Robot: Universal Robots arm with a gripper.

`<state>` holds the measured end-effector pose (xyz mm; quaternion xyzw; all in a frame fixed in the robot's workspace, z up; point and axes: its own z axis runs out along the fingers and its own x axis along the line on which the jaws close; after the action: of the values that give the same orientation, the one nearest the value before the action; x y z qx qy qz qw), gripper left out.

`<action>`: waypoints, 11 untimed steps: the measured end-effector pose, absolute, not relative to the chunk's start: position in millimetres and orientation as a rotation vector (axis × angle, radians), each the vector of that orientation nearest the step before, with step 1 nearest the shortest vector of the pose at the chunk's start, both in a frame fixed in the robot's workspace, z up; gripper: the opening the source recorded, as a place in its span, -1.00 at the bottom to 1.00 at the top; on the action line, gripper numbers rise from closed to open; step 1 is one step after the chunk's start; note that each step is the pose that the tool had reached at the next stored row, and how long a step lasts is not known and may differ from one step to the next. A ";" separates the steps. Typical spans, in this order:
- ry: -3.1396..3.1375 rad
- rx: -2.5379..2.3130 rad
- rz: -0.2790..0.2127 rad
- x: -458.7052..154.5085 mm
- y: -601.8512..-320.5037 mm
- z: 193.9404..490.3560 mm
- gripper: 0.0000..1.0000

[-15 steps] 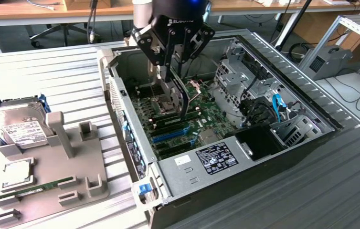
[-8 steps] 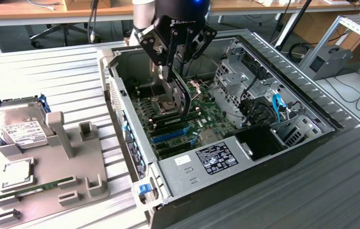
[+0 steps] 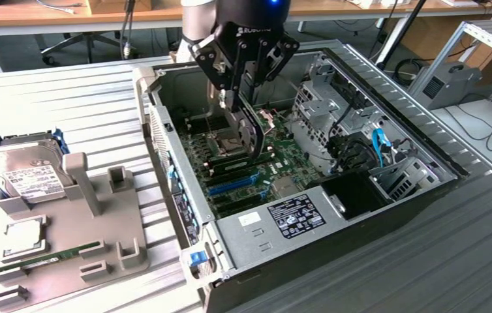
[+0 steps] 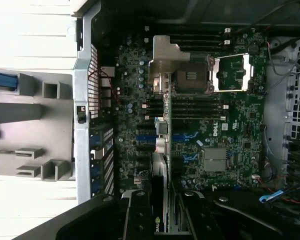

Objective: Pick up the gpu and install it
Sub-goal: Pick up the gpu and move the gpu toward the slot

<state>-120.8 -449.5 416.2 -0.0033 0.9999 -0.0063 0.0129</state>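
Gripping gpu edge-down, clear of case walls

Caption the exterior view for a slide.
The gripper holds the gpu on edge inside the open computer case, above the motherboard.

The gpu hangs in the hand over the motherboard inside the case.
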 end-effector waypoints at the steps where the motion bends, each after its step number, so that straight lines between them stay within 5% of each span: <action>1: 3.116 -0.010 -0.020 -119.9 -449.5 416.1 -0.48; 11: 3.116 -0.010 -0.027 -108.9 -448.7 411.6 -0.48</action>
<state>-108.9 -448.7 411.6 -0.0033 0.9999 -0.0086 0.0126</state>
